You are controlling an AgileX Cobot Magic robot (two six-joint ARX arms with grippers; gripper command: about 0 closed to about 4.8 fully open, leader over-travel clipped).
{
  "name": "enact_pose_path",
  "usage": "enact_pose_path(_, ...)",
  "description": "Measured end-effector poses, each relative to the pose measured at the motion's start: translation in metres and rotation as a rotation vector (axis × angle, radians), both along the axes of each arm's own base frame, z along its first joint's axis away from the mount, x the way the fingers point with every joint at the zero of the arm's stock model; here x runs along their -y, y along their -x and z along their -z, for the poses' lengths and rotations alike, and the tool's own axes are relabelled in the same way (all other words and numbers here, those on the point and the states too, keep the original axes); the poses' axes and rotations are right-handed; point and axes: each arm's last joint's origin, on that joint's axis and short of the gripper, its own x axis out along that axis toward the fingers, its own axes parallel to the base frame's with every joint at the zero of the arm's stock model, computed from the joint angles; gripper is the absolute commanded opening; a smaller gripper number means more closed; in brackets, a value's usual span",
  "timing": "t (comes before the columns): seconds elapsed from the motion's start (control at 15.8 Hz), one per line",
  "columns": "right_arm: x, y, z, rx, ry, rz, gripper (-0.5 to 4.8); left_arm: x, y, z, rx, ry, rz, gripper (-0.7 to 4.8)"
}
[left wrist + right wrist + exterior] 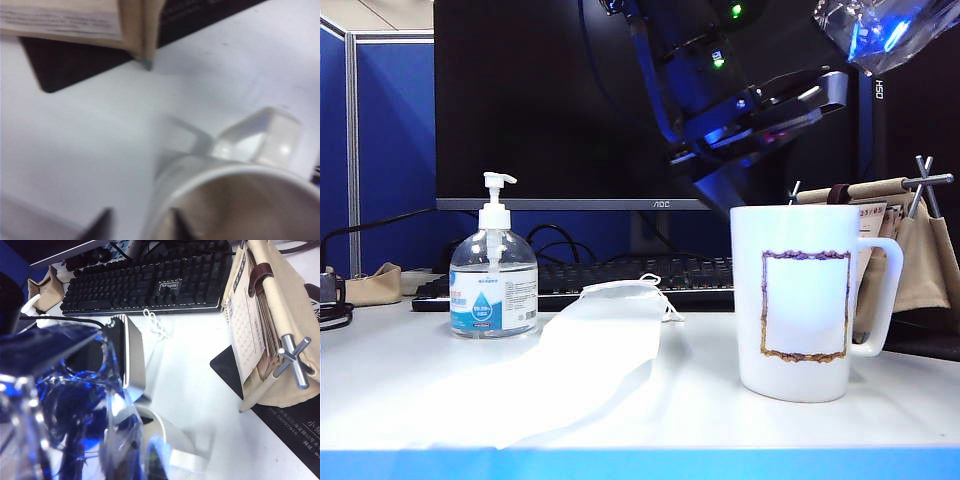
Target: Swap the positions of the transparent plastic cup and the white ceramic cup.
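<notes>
White ceramic cup (807, 300) seemingly empty under left gripper (137, 226), fingers apart; right gripper (107, 405) fingers clamped on transparent plastic cup (885, 30).

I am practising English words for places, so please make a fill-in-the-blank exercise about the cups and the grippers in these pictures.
1. The white ceramic cup stands on the table, its handle toward the ____ of the exterior view.
2. The right gripper holds the transparent plastic cup high ____ the table.
3. The left gripper hangs over the ____ ceramic cup's rim, fingers apart.
4. A face ____ lies between that cup and the pump bottle.
Missing words: right; above; white; mask.
</notes>
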Motion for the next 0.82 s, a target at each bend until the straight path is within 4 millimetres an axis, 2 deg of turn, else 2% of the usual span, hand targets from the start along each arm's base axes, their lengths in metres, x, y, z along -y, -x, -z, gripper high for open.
enact_pose_path(0.44,0.0,-0.001,0.001,-0.004,0.011,0.015,-0.08,0.0,-0.002,-0.004,0.04,-0.025,-0.032,2.54)
enact_pose_path(0.57,0.001,-0.002,0.001,0.0,0.017,0.024,-0.08,0.001,-0.003,-0.026,0.058,0.001,-0.037,2.9)
enact_pose_path(0.76,0.0,-0.003,-0.001,0.025,0.013,0.023,-0.08,0.001,-0.003,-0.067,0.105,0.059,-0.056,2.83)
enact_pose_path(0.82,0.001,-0.003,-0.002,0.03,0.013,0.025,-0.08,-0.002,-0.003,-0.077,0.118,0.047,-0.07,2.56)
